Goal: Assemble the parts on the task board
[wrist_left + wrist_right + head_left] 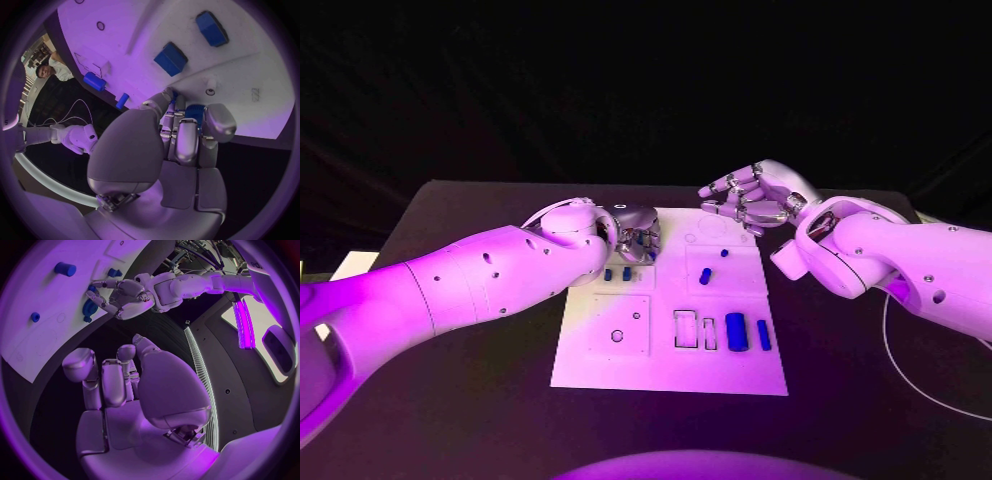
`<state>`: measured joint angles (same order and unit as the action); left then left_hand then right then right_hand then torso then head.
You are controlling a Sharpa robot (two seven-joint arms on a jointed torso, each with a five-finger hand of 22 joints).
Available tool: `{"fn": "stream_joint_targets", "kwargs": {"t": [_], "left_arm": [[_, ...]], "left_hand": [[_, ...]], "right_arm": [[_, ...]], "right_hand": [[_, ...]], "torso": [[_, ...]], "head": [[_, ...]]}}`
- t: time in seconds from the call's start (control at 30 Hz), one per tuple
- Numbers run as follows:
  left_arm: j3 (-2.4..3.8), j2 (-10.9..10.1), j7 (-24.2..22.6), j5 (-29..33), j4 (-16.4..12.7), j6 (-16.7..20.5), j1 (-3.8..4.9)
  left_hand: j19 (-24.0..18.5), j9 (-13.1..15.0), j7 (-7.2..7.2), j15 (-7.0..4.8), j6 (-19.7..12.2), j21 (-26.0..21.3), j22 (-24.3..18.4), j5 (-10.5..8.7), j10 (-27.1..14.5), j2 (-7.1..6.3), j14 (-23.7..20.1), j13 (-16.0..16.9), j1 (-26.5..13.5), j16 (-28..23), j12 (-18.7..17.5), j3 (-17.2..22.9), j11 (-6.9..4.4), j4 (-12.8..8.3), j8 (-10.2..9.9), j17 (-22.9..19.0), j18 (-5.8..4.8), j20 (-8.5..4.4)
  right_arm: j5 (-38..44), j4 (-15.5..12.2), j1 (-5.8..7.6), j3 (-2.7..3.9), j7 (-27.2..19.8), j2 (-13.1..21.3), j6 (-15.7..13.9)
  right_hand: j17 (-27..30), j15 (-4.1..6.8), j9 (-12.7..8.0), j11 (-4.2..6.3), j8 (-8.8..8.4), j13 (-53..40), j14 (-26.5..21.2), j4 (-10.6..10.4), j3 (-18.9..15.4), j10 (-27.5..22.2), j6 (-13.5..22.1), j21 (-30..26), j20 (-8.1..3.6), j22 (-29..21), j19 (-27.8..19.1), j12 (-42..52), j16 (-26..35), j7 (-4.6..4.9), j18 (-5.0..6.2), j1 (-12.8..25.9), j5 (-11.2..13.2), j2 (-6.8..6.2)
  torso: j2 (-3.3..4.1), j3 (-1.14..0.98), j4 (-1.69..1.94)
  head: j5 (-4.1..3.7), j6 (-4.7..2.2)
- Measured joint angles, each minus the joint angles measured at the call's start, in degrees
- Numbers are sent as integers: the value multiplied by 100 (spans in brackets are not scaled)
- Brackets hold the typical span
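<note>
The board (668,370) lies at the centre of the head view. The left hand (629,232) is at the board's upper left corner, fingers curled down and grasping a blue part (195,111). The right hand (754,195) hovers above the board's upper right corner, fingers curled loosely, released and empty. More blue parts (736,329) sit at lower right.

1. A black backdrop (646,80) rises behind the far edge of the black table (473,400).
2. Purple light falls over everything.
3. A white cable (913,372) curves near the table's right edge.
</note>
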<state>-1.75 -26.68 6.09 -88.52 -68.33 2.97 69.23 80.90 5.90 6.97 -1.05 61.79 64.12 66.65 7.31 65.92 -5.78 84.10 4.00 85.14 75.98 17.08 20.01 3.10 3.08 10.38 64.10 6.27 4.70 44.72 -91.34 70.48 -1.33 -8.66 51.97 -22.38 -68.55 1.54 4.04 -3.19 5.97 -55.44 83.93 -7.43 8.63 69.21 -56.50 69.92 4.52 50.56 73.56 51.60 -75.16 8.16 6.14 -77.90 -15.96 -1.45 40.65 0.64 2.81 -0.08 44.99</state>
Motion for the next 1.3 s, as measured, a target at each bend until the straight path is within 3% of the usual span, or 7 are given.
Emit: {"fn": "stream_joint_targets", "kwargs": {"t": [0.17,0.4,0.53,0.8,1.0,1.3], "left_arm": [[7,-2,-21,0,11,24,-9],[31,-112,-50,2,-101,126,-40],[109,-255,-60,38,-286,195,-46],[255,-685,-70,270,-623,309,0],[277,-941,-70,550,-717,339,21],[278,-1145,-52,850,-733,303,23]], "left_hand": [[19,6,17,-29,184,110,102,-48,211,4,-12,27,156,0,-33,293,6,-286,-15,-18,0,-19],[39,32,9,-29,334,244,271,-115,354,-18,-12,107,135,0,-146,734,25,-511,-7,-75,0,-39],[39,35,20,-29,365,281,316,-143,448,-118,-12,153,30,0,-236,915,-5,-598,-75,-101,0,-39],[39,25,19,-29,404,282,329,-156,504,-72,-12,176,-62,34,-278,998,-23,-680,-98,-96,0,-39],[39,18,36,-29,446,282,339,-156,515,-117,-12,187,-181,34,-312,1007,-34,-690,-111,-96,0,-39],[39,26,29,-29,456,281,355,-156,516,-140,-12,197,-205,34,-335,1007,-35,-690,-118,-96,0,-39]], "right_arm": [[0,-2,0,0,0,2,1],[0,9,-2,0,0,-10,3],[0,17,-5,0,1,-15,4],[1,19,-9,0,2,0,6],[1,16,-11,-1,4,8,7],[1,16,-26,-1,4,19,10]], "right_hand": [[0,0,0,0,0,0,0,0,0,0,0,0,0,0,0,0,0,0,0,0,-25,0],[0,0,0,0,0,0,0,0,0,0,0,0,0,0,0,0,0,0,0,0,-25,0],[0,0,0,0,0,0,0,0,0,0,0,0,0,0,0,0,0,0,0,0,-25,0],[0,0,0,0,0,0,0,0,0,0,0,0,0,0,0,0,0,0,0,0,-24,0],[0,0,0,0,0,0,0,0,0,0,0,0,0,0,0,0,0,0,0,0,-24,0],[0,0,0,0,0,0,0,0,33,0,0,-22,0,0,0,0,0,0,0,0,-24,0]], "torso": [[0,0,1],[0,0,3],[-5,1,3],[-16,1,19],[-27,5,49],[-30,11,53]], "head": [[-9,2],[-10,5],[-10,-1],[-19,-31],[-34,-37],[-24,-37]]}}
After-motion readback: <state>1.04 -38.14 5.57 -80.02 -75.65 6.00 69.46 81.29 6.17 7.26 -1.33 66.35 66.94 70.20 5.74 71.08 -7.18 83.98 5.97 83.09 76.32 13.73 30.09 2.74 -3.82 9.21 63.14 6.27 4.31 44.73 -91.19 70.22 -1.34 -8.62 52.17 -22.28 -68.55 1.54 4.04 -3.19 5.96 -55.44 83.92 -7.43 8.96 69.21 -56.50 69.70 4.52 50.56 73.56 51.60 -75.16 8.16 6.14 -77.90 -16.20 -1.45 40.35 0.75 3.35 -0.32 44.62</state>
